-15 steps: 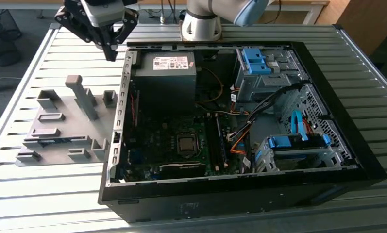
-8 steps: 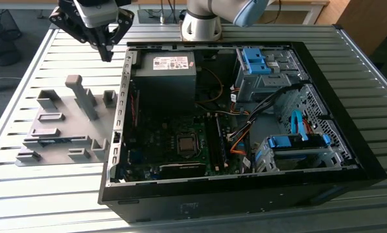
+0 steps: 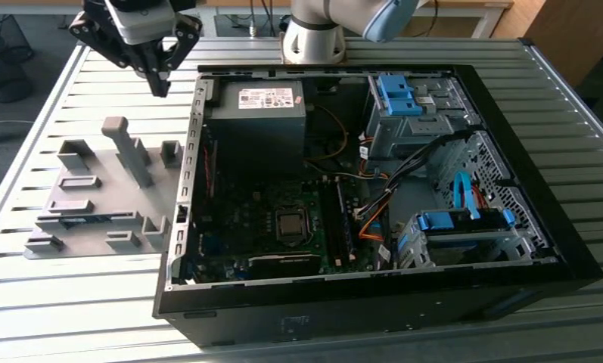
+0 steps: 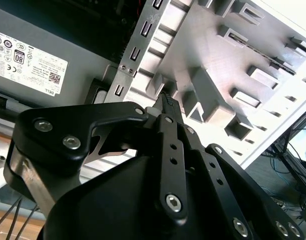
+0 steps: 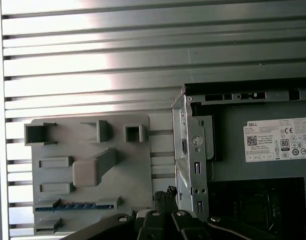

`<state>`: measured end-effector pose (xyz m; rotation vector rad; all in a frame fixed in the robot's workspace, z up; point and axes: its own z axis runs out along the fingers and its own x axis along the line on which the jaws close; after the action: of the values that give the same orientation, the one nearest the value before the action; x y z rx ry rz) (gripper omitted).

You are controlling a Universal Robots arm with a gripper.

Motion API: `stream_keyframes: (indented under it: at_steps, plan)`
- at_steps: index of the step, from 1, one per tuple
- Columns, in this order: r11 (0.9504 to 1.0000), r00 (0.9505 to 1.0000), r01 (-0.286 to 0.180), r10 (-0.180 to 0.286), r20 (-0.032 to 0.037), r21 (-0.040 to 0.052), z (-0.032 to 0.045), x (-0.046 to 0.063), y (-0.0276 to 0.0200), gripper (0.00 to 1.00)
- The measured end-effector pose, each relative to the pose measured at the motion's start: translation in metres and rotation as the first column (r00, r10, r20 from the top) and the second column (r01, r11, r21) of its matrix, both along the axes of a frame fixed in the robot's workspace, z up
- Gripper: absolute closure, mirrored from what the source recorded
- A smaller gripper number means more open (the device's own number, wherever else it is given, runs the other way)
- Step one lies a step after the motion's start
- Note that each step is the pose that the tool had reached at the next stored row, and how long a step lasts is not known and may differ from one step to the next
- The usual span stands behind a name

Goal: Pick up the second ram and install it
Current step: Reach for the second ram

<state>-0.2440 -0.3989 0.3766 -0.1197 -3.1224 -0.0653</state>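
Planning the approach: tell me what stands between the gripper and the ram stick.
The ram stick lies in a slot of the grey holder, open from above. In the exterior view the holder's tall post rises between it and the gripper.

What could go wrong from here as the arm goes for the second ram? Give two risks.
1. The second ram sits low in the grey fixture among raised blocks. The shut gripper might strike the tall block near it on the way down.
2. The gripper hangs close to the computer case's metal edge and could clip it when moving.
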Motion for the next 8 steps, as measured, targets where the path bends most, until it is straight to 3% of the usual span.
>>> stream_keyframes:
  at_steps: [8]
  plan:
    - [1.0,1.0,0.0,0.0,-0.0028,0.0,-0.0009,-0.0063,0.0,0.89]
